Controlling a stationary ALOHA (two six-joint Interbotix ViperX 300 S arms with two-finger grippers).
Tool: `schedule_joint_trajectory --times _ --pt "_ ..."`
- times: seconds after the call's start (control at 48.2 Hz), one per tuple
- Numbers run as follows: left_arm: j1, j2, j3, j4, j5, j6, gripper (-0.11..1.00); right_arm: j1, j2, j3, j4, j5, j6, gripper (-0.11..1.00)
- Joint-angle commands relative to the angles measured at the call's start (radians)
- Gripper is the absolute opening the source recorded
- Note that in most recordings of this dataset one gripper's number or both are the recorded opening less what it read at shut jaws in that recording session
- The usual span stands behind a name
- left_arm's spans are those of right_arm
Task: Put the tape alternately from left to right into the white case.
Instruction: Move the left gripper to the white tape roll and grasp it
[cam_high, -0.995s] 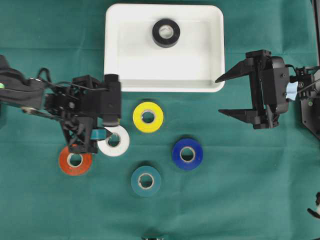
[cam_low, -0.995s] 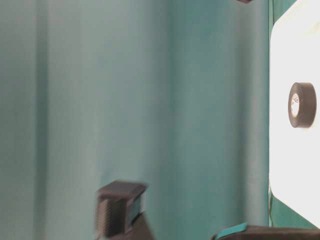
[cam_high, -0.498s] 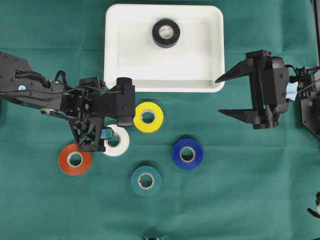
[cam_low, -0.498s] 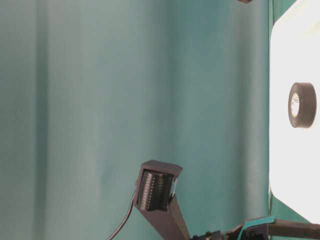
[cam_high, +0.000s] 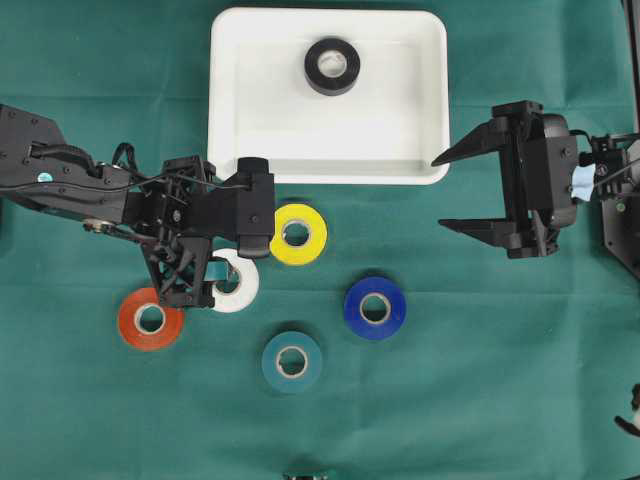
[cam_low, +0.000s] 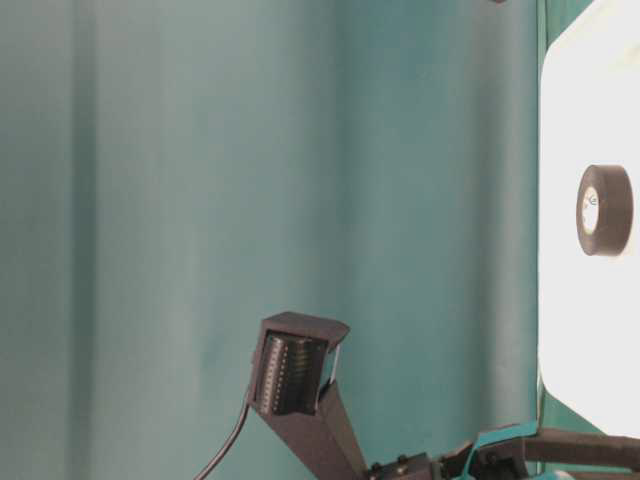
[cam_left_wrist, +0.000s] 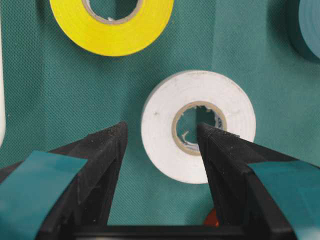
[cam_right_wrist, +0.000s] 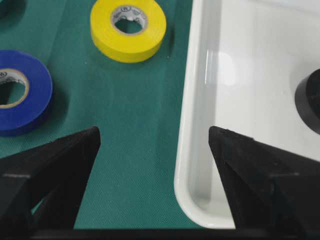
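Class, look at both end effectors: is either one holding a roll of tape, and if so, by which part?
Neither. The left end effector is open, straddling one side of the white roll, not gripping it. The right end effector is open and empty.

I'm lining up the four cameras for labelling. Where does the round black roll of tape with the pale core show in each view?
Overhead: black roll of tape, upper middle, inside the white rectangular plastic case.
Table-level: right edge, mid-height, on the case's white floor.
Left wrist: not in view.
Right wrist: cut off at the right edge, inside the case.
Shared landmark: the white case, seen in all three of those views.
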Motion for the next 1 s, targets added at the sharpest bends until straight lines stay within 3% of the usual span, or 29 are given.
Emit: schedule_joint_trajectory --times 0.0,0.975 --pt "-0.008 -0.011 -0.023 0.000 0.003 -0.002 0.59 0.002 -0.003 -0.009 0.002 -0.008 0.000 0.59" --pt "-0.021 0.140 -0.031 0.000 -0.051 0.000 0.59 0.002 -0.003 -0.015 0.002 -0.009 0.000 0.59"
